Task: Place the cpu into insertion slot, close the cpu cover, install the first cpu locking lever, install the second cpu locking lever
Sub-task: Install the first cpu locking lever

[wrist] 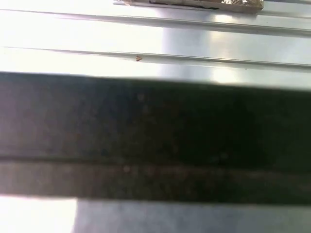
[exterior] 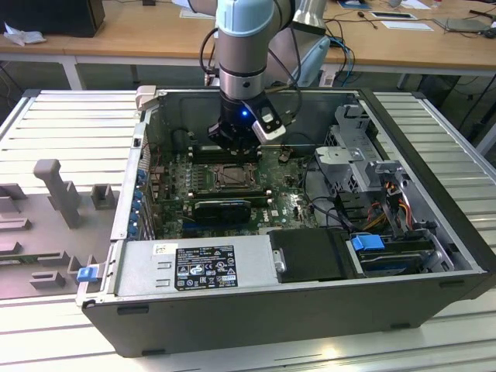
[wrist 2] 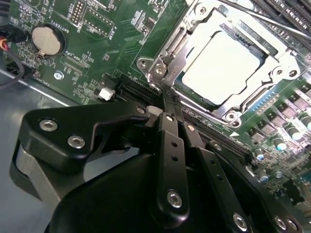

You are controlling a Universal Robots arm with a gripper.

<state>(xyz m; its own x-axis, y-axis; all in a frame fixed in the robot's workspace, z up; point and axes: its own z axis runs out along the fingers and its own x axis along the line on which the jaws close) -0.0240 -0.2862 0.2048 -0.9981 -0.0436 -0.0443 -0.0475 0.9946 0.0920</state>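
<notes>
Nearest the lens in the second wrist view, my pincer has its black fingers pressed together, pinching nothing, tips beside the insertion slot. Right of them, the cpu sits seated under the closed cpu cover. Risk: a slipping tip could scrape the green board. Setting: open computer case on a ribbed metal table, wooden desks behind.

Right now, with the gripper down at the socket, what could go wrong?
1. The gripper meets the corner of the cpu cover, which lies over the cpu; a sideways slip could scrape the green board.
2. The thin locking lever lies across the socket's far corner; it could spring if nudged.
3. Loose cables lie close beside the arm and might snag.
</notes>
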